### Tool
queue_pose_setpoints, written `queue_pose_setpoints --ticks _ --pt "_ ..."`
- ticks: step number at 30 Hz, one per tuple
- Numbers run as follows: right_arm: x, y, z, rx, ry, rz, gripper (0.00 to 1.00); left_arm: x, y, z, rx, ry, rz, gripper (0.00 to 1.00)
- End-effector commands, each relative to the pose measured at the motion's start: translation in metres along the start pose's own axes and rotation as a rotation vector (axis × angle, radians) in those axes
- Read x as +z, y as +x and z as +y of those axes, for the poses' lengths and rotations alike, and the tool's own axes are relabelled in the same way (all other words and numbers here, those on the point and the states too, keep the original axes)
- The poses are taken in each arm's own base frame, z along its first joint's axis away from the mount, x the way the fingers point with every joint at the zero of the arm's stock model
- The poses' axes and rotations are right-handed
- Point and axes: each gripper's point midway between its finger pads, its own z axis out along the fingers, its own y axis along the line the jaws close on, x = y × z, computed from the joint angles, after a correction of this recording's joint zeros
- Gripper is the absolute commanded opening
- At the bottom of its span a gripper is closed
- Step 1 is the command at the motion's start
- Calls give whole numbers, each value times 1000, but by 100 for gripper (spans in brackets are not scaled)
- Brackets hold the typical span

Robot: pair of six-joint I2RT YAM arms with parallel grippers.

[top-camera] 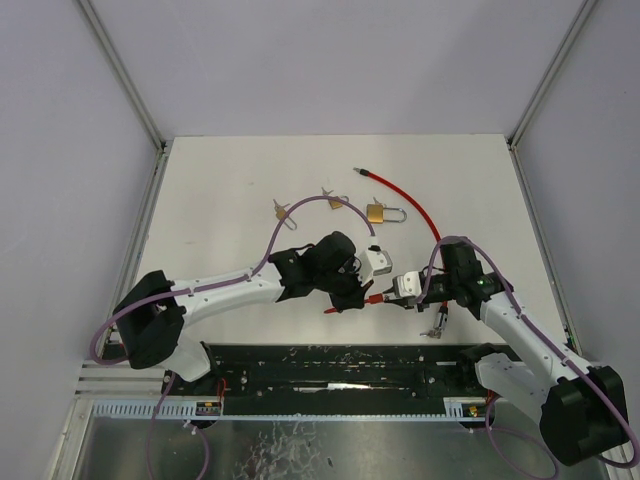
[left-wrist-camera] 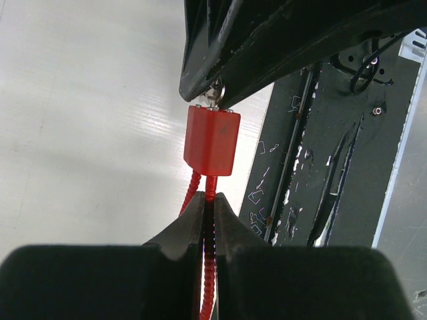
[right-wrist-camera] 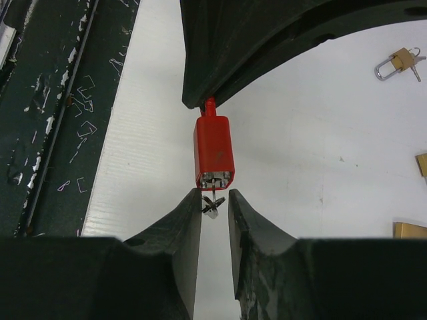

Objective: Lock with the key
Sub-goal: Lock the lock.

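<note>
step: key (right-wrist-camera: 212, 205) sits in the keyhole of the red lock body (right-wrist-camera: 214, 152). I judge the locking turn is the step in hand.
next: right pincer (right-wrist-camera: 215, 199) must close squarely on the key's head. The wrist then rolls about the key's axis while the left resists the twist.
left pincer (left-wrist-camera: 210, 201): clenched on the red cable (left-wrist-camera: 209, 287), just below the lock body.
right pincer: jaws part-way apart, straddling the key. A gap shows beside it, so it doesn't look clamped.
pose: both arms reach inward with the pincers nose to nose, low over the worktop (top-camera: 250, 170).
lock location: between the two pincer tips, lower centre of the top view.
</note>
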Motion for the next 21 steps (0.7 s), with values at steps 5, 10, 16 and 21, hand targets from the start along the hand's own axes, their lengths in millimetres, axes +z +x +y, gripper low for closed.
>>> queue_pose_setpoints --ticks 5,10,16,21 --pt "4 -7 0 -40 -11 -25 26 1 -23 -6 45 32 -51 0" --pt "4 -7 1 -48 -14 -29 26 3 -23 -5 44 34 -50 0" --pt "3 -8 0 -67 -1 -31 34 4 -23 -4 44 32 -46 0" --pt "3 -10 -1 -70 2 -31 26 7 -19 -3 43 31 -36 0"
